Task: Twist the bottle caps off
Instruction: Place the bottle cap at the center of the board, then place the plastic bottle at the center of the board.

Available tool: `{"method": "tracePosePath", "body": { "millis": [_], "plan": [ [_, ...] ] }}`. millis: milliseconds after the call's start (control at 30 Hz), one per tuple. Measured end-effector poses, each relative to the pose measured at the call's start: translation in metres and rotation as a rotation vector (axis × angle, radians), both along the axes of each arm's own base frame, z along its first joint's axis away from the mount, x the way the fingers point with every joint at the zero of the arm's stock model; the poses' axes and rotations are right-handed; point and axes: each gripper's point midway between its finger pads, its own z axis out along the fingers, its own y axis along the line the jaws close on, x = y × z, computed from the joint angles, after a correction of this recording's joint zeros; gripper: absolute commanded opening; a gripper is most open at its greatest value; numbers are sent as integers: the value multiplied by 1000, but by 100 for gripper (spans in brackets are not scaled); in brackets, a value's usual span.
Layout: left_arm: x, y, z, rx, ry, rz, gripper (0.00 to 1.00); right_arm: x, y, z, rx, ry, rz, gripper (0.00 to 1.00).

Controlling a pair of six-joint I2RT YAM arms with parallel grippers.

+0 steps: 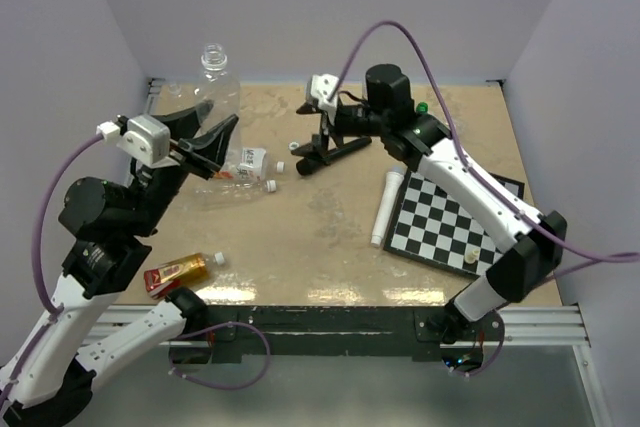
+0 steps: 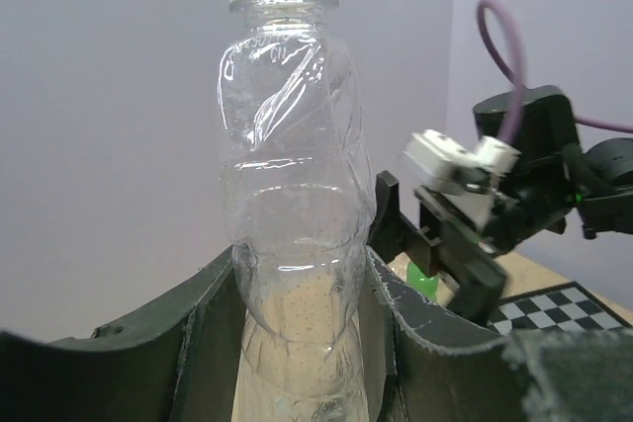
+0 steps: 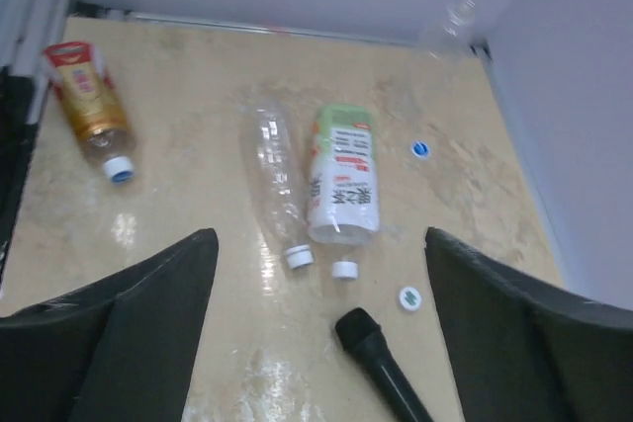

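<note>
Clear crumpled plastic bottle (image 2: 297, 195): pinched upright by left claw (image 2: 297, 328); thin wall may buckle and slip. Right claw (image 3: 318, 274): spread, empty.

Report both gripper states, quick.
Left gripper: jaws closed on the upright clear bottle.
Right gripper: jaws open, holding nothing.
</note>
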Motion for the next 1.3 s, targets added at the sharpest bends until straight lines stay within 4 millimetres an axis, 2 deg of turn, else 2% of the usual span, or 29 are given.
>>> {"method": "tracePosePath", "body": {
  "millis": [67,133,200,333,467,700,933,1300],
  "plan": [
    [2,-6,-8,17,9,-22,0,-32,-8,-1,27,-26,116,98],
    [5,-17,-24,44,21,-58,0,-62,-14,-12,54,-16,230,98],
    [8,-30,-44,72,31,-104,0,-83,-17,-25,90,21,316,98],
    [14,-61,-93,126,73,-218,0,-98,-22,-44,148,122,395,98],
    [24,-85,-126,133,112,-297,0,-97,-24,-41,187,141,414,98],
    [27,-98,-131,56,81,-351,0,-105,-23,-24,252,162,456,98],
    [27,-103,-126,-39,45,-382,0,-110,-22,-21,315,286,443,98],
    [35,-115,-125,-123,45,-425,0,-106,-13,-16,392,427,392,96]
  ]
}}
